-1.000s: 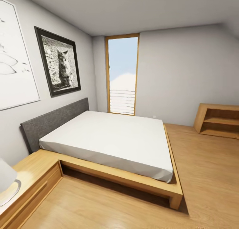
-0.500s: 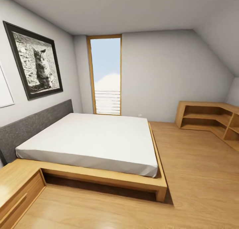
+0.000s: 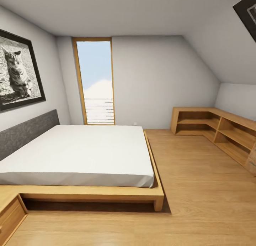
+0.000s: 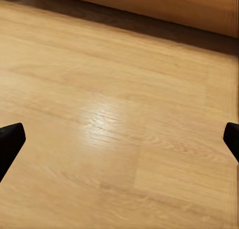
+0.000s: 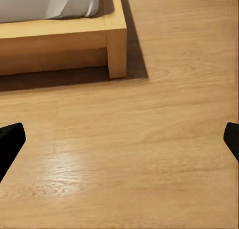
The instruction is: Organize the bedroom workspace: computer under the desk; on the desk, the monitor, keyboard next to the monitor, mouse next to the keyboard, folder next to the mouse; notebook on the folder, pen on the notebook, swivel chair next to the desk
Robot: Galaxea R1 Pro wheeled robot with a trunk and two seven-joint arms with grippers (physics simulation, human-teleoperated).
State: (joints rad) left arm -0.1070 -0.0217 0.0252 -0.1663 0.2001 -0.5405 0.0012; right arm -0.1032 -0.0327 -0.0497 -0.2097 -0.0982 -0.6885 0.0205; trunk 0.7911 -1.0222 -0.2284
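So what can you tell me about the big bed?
The bed is low and wide, with a plain white mattress lying flat on a light wooden platform frame that sticks out past the mattress at its foot. A dark grey padded headboard stands against the wall under a cat picture. The frame rests on the wooden floor. Nothing lies on top. Its corner leg also shows in the right wrist view.

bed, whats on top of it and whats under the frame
On the bed lies just a plain white mattress, with a grey headboard behind it. Under the wooden frame is a dark shadowed gap; anything further in is hidden.
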